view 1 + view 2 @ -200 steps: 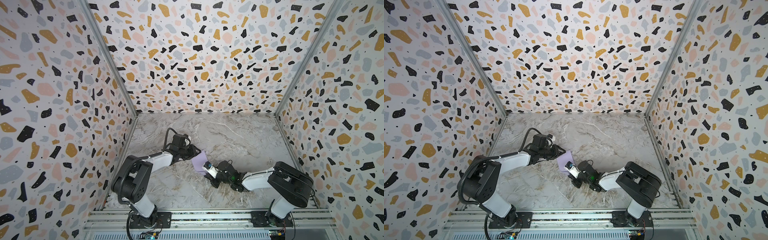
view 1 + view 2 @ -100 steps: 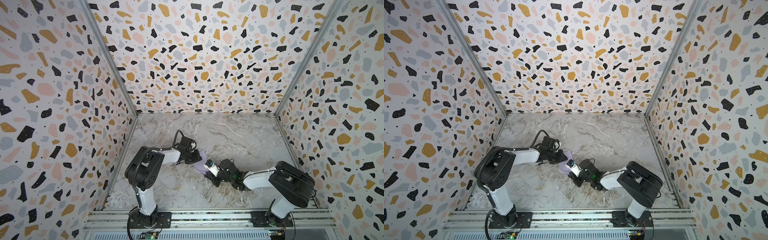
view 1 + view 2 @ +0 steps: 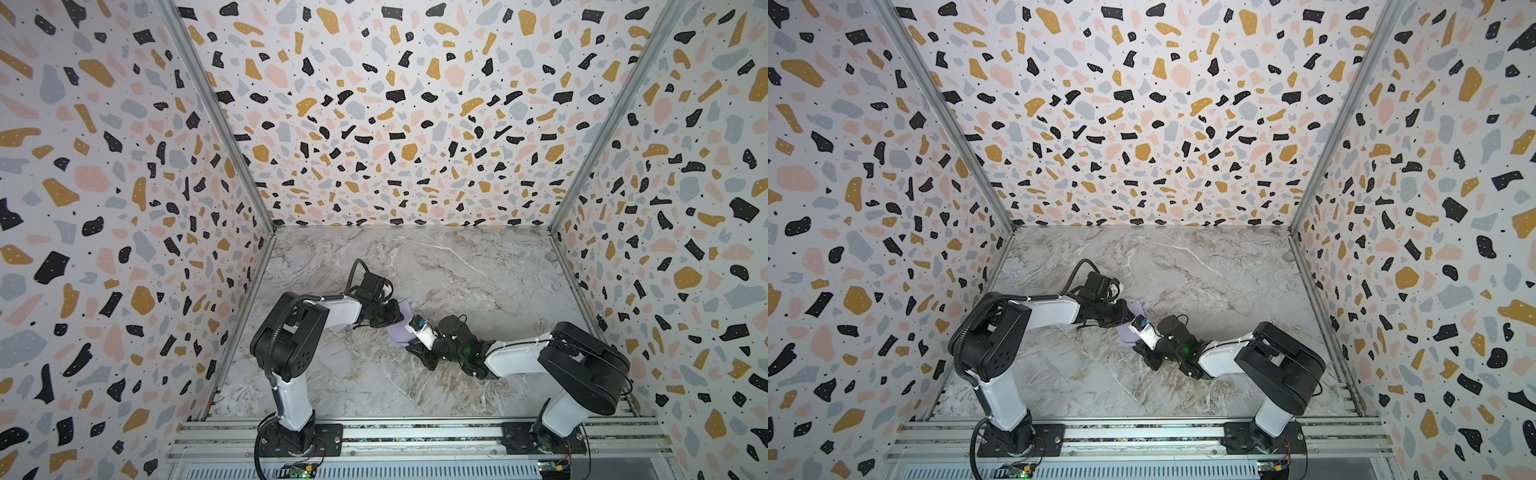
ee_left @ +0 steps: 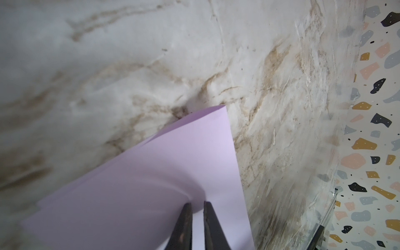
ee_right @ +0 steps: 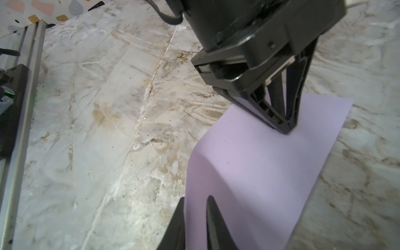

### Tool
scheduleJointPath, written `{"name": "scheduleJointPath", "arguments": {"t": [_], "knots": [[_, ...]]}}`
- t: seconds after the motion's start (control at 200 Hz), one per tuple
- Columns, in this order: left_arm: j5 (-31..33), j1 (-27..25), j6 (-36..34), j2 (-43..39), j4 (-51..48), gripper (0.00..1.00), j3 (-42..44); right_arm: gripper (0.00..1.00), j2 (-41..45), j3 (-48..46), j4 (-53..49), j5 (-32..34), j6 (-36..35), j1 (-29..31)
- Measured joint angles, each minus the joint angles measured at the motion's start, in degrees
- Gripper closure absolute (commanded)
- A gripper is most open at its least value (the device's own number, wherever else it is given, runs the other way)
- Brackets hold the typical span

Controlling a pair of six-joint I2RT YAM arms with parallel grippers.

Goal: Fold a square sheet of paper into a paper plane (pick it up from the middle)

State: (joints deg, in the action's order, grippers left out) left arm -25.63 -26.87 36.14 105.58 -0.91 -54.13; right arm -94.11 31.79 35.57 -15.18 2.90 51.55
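The square sheet of paper (image 3: 398,336) (image 3: 1125,333) is pale lilac and lies low over the marble floor near the middle, bent, with two layers showing in the left wrist view (image 4: 173,164). My left gripper (image 3: 395,316) (image 3: 1128,316) (image 4: 197,203) comes from the left and is nearly shut at a raised curl of the sheet; its fingertips (image 5: 285,127) are still slightly apart. My right gripper (image 3: 409,343) (image 3: 1136,344) (image 5: 195,198) comes from the right, its fingers slightly open astride the sheet's upturned near edge (image 5: 259,168). No paper plane shape shows.
Terrazzo-patterned walls (image 3: 374,124) close in the marble floor (image 3: 478,270) on three sides. An aluminium rail (image 3: 415,436) carrying both arm bases runs along the front. The two gripper heads are almost touching.
The left arm lowered its gripper onto the sheet and its jaws nearly closed. The sheet sank lower toward the floor. The right arm barely moved.
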Motion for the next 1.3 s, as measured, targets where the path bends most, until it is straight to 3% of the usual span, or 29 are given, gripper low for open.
{"name": "scheduleJointPath", "arguments": {"t": [0.501, 1.146, 1.297], "knots": [[0.0, -0.3, -1.7, 0.3, -1.7, 0.86, -1.1, 0.92, -1.9, 1.4, -0.5, 2.5, 4.3, -4.7], [0.3, -0.7, -3.6, 0.7, -3.3, 0.88, -2.3, 0.92, -5.8, 5.3, -4.3, 3.0, 6.3, -5.9], [0.0, -0.9, -3.6, 0.7, -3.8, 0.8, -3.1, 0.92, -6.4, 5.7, -5.0, 2.8, 6.5, -6.1]]}}
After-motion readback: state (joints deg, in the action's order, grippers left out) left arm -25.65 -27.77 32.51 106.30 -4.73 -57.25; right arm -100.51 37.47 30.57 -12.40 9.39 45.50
